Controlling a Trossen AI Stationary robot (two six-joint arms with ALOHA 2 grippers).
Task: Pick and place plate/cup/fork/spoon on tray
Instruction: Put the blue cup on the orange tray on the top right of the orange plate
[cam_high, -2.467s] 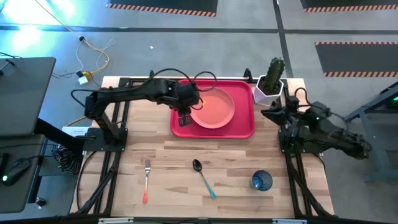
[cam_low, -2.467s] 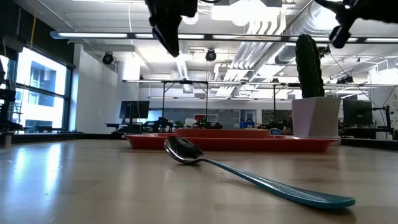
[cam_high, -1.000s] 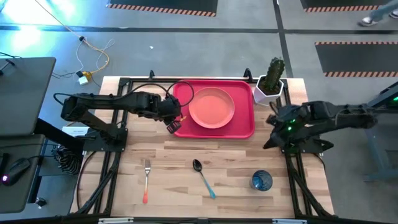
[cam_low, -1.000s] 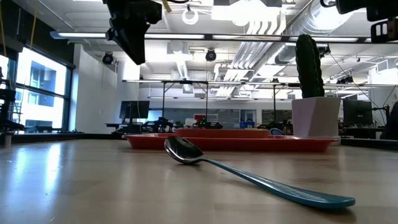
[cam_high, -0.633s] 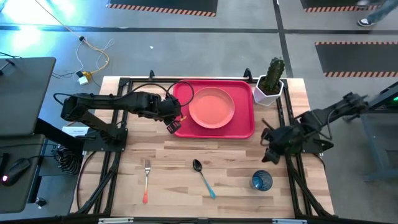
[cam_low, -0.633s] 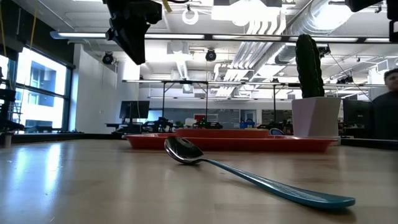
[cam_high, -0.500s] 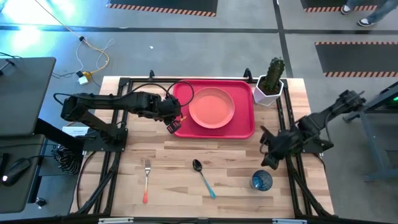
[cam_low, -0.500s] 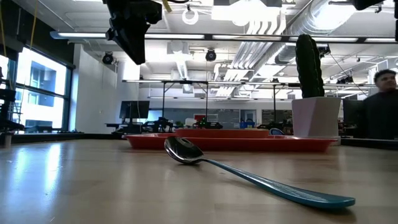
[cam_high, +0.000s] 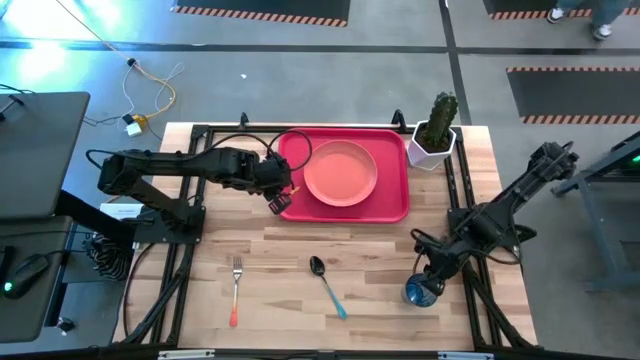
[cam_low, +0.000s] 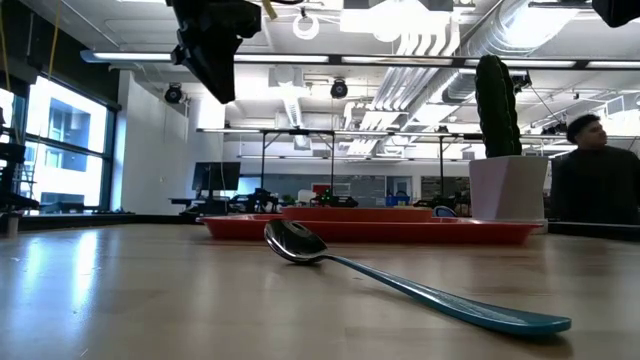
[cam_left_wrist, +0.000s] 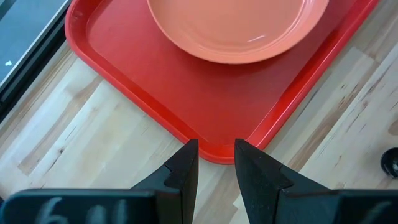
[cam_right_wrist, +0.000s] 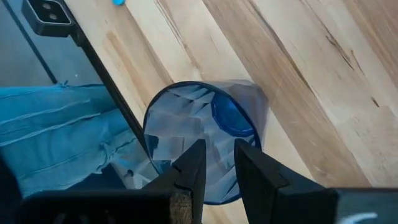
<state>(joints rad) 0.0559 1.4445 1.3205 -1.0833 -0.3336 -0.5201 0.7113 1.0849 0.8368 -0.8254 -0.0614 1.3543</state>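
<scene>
The right gripper (cam_high: 428, 279) hangs just over the cup (cam_high: 420, 291), which stands upright on the bare wood near the table's front right. In the right wrist view its two dark fingers (cam_right_wrist: 189, 171) sit a narrow gap apart above the cup's (cam_right_wrist: 205, 140) rim, holding nothing; I cannot tell whether they touch the rim.

The left gripper (cam_high: 279, 200) waits at the near left corner of the tray (cam_high: 395, 205), fingers (cam_left_wrist: 183, 168) likewise a small gap apart and empty, just short of the tray's (cam_left_wrist: 124, 68) edge. Beyond them the plate (cam_high: 340, 172) lies on the tray.

The fork (cam_high: 236, 290) and the spoon (cam_high: 327, 285) lie on the wood, well apart from both grippers, between the two arms.
</scene>
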